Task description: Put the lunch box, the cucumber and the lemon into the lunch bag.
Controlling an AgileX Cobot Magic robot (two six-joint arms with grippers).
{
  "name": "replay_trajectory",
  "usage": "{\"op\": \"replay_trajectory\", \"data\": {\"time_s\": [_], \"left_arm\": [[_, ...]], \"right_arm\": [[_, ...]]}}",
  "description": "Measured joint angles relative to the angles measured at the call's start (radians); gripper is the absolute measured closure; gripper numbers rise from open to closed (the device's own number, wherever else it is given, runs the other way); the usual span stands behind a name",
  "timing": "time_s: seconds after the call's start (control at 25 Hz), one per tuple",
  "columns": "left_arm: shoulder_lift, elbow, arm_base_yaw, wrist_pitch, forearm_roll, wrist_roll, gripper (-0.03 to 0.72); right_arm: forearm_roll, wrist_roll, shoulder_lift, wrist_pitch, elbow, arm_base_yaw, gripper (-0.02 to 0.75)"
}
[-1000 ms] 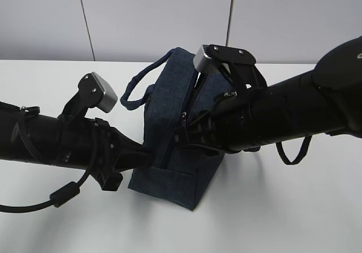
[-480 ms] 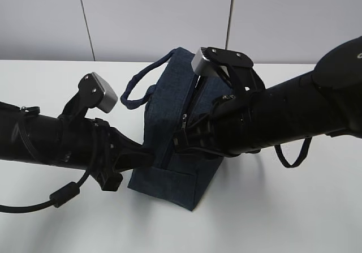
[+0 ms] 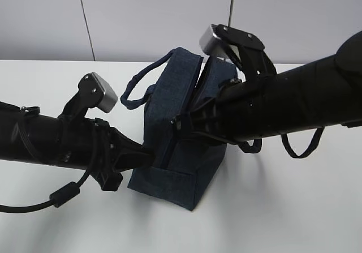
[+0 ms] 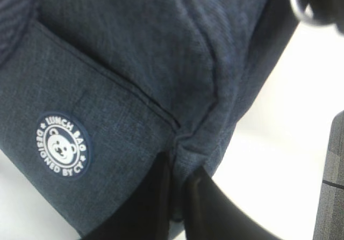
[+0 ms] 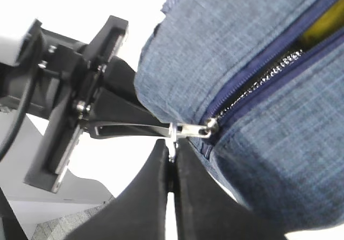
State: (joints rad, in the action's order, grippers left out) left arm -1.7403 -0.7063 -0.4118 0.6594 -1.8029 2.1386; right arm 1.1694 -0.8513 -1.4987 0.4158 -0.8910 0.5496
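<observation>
1. The lunch bag (image 3: 169,145), a boxy dark navy fabric bag, stands on the white table (image 3: 294,219) between the two black arms, seen from the exterior view.
2. The left gripper (image 4: 177,197) is pinched tight on a lower corner seam of the bag; in the left wrist view a fold of navy fabric sits between its two dark fingers (image 4: 204,208).
3. Just up and left of that pinch, the round white logo (image 4: 63,146) with a bear face reads "LUNCH BAG".
4. The right gripper (image 5: 172,167) is closed narrow on the silver zipper pull (image 5: 188,130), whose ring is caught between the fingertips at the end of the zipper track.
5. The zipper (image 5: 258,81) is open along part of its length in the right wrist view, and a strip of yellow, the lemon (image 5: 325,22), shows through the gap inside the bag.
6. One loop handle (image 3: 136,89) arches off the bag's left side, and another (image 3: 300,142) hangs below the right arm.
7. The lunch box and the cucumber cannot be seen in any view.
</observation>
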Motion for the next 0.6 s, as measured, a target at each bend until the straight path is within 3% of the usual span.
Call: {"op": "replay_trajectory", "data": {"time_s": [0.6], "left_arm": [[0.0, 0.0, 0.0, -0.002, 0.0, -0.001, 0.688]], "right_arm": [[-0.004, 0.0, 0.009, -0.016, -0.094, 0.0, 0.738]]}}
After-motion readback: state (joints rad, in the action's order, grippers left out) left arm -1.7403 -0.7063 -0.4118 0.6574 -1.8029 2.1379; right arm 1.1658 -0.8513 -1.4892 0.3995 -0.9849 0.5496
